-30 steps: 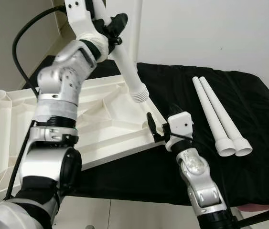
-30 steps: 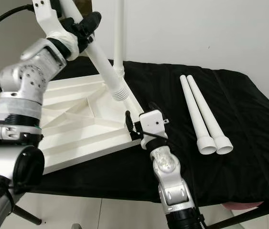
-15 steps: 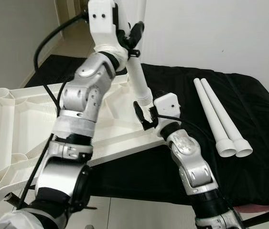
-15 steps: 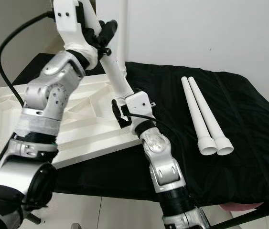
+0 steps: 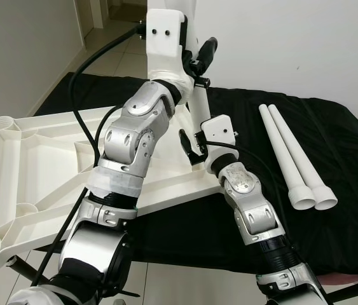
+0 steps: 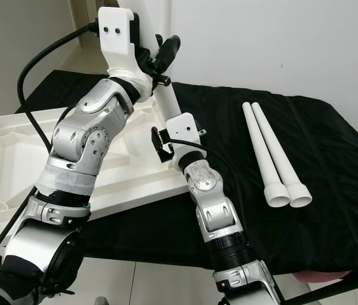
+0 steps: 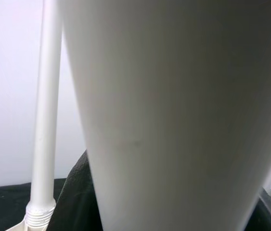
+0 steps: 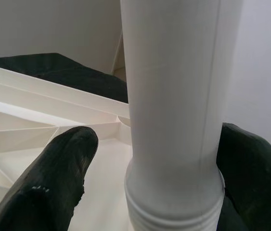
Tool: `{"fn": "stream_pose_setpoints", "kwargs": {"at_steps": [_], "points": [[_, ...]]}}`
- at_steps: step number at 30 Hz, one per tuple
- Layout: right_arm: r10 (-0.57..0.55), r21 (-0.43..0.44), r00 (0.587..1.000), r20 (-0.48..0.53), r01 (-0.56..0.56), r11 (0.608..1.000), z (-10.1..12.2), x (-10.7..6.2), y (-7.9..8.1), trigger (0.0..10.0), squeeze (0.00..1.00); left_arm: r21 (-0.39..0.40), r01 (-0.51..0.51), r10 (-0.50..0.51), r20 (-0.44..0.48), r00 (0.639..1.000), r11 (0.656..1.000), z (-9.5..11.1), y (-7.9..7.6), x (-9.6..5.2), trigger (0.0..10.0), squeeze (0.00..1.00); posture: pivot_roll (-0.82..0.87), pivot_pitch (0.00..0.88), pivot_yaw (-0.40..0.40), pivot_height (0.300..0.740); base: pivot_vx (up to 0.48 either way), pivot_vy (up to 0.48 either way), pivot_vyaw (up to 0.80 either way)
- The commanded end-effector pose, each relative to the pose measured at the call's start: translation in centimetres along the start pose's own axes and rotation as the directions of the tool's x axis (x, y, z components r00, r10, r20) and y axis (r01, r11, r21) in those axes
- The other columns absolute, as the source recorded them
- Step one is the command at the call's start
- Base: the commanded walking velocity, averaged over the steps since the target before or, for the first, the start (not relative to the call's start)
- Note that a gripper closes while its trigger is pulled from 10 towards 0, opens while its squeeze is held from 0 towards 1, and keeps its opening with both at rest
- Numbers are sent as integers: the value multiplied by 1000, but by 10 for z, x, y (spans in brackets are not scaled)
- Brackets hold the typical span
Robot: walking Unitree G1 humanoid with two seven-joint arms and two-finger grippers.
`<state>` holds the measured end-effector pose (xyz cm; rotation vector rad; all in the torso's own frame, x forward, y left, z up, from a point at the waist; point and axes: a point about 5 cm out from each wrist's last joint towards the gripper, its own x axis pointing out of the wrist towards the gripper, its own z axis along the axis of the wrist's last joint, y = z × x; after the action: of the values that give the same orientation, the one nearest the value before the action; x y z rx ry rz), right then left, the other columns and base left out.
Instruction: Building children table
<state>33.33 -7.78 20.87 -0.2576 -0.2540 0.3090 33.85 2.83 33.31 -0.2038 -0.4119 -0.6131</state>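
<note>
A white plastic table leg point(image 5: 197, 113) stands nearly upright over the near corner of the upturned white ribbed plastic tabletop point(image 5: 35, 159), which lies on a black cloth point(image 5: 344, 210); the left gripper point(image 5: 199, 60) is clamped on the leg's upper part, while the right gripper point(image 8: 140, 178) sits low beside the tabletop corner, its black fingers point(image 8: 53, 183) apart either side of the leg's threaded end without clearly touching it. Two more white tapered legs point(image 5: 293, 159) lie side by side on the cloth, well apart from the tabletop, and one leg point(image 7: 44, 120) already stands screwed into the tabletop's far corner. The risk now looks to be a tilted leg meeting its socket off-axis, so that the threads cross or jam, or the light tabletop shifting on the cloth under the push.
</note>
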Motion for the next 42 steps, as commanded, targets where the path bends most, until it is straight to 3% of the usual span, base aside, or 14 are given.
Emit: {"fn": "stream_pose_setpoints", "kwargs": {"at_steps": [1, 17, 18, 20, 22, 23, 37, 38, 42], "points": [[-28, -16, 1000, 1, 28, 999, 2, 6, -5, 10000, 0, 5, 35, -35, 13, 999, 999, 2, -12, 1, 10000, 0, -14, 0, -57, 740, 0, 0, 0], [-42, -115, 997, 62, 49, 992, 14, 17, -9, 10000, 0, -26, 64, -64, 13, 998, 998, 2, -28, 0, 10000, 0, -15, 0, -56, 740, 0, 0, 0], [-40, -120, 997, 65, 47, 992, 14, 18, -9, 8039, 0, -26, 66, -66, 14, 998, 997, 2, -29, 0, 10000, 0, -16, 0, -55, 740, 0, 0, 0], [-38, -122, 997, 67, 46, 991, 14, 18, -9, 8039, 0, -27, 68, -67, 14, 998, 997, 2, -30, 0, 10000, 0, -15, 0, -56, 740, 0, 0, 0], [-26, -134, 997, 70, 35, 990, 14, 19, -8, 314, 0, -29, 71, -70, 14, 997, 997, 2, -31, 0, 10000, 0, -15, 0, -56, 740, 0, 0, 0], [-17, -140, 997, 69, 26, 990, 14, 19, -7, 0, 0, -30, 72, -71, 14, 997, 997, 2, -32, 0, 10000, 0, -14, 0, -56, 740, 0, 0, 0], [3, -150, 1000, 23, 1, 989, 7, 15, -2, 0, 0, -20, 104, -104, -7, 995, 994, -1, -38, -1, 10000, 0, -14, 0, -53, 740, 0, 0, 0], [-20, -142, 1000, 20, 22, 990, 6, 16, -4, 10000, 0, -49, 113, -113, 5, 994, 992, 0, -39, -1, 10000, 1000, -15, 0, -53, 740, 0, 0, 0], [-89, -94, 996, 7, 89, 992, 6, 18, -10, 10000, 0, -96, 133, -130, 32, 991, 986, 2, -40, -2, 10000, 1000, -14, 0, -53, 740, 0, 0, 0]]}}
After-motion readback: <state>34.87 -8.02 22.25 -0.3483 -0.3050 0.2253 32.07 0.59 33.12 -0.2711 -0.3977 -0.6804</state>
